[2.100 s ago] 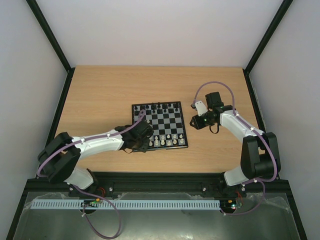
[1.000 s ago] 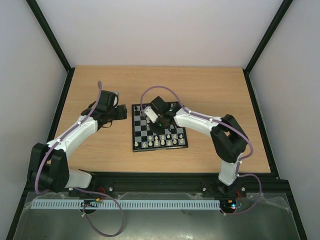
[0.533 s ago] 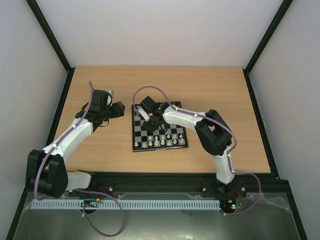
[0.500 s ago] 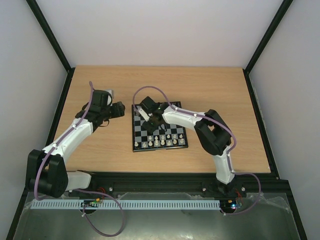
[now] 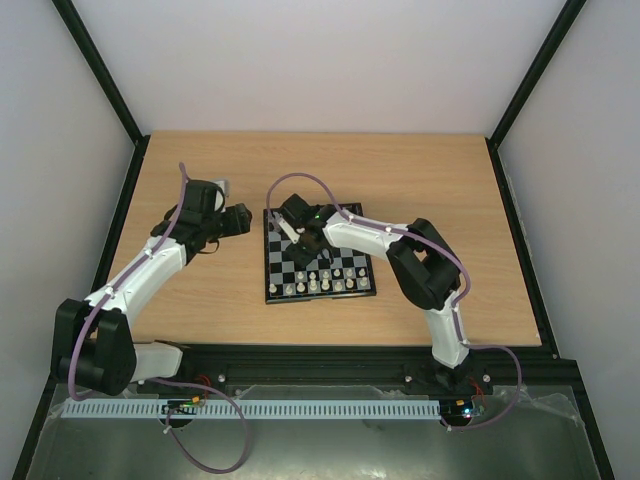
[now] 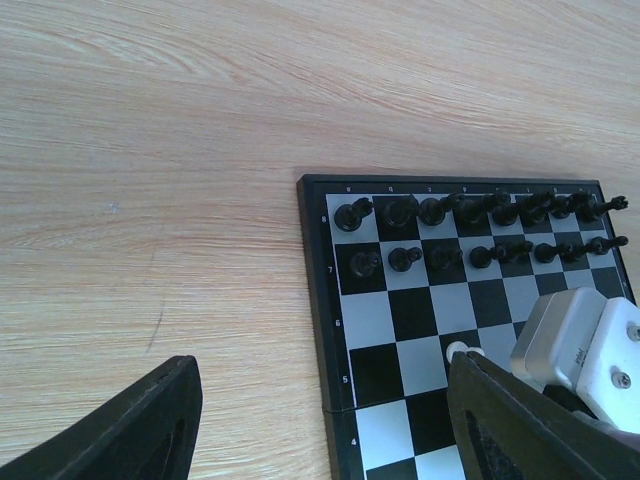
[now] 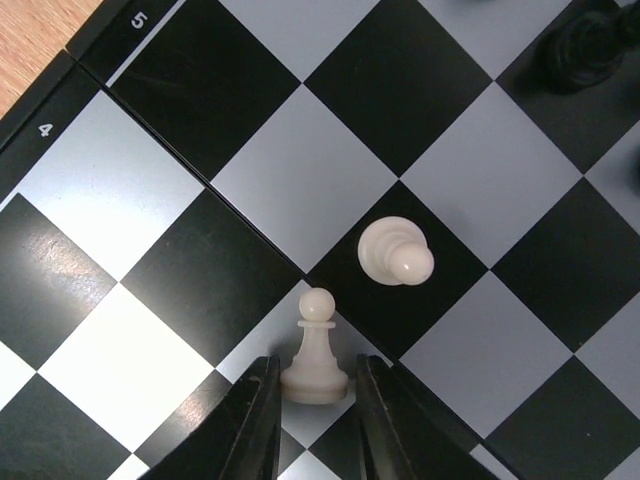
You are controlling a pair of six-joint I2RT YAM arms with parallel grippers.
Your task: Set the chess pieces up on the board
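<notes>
Right pincer (image 7: 317, 385) straddles a stray white pawn (image 7: 316, 340) mid-board (image 5: 320, 296), hugging its base. Can't tell if it's pinching yet. My guess: it's headed for the near white pieces (image 5: 320, 284). Black pieces (image 6: 470, 210) fill the far two rows. Left pincer (image 6: 322, 400) hangs spread and empty over the table (image 5: 200, 170), left of the board, probably to stay clear.

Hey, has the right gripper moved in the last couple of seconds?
Yes. The right gripper swung left, from beside the board's right edge to over its far-left squares.

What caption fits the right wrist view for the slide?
Black gripper fingers bracket a small cream-white pawn standing on the black-and-grey checkered chessboard.
</notes>
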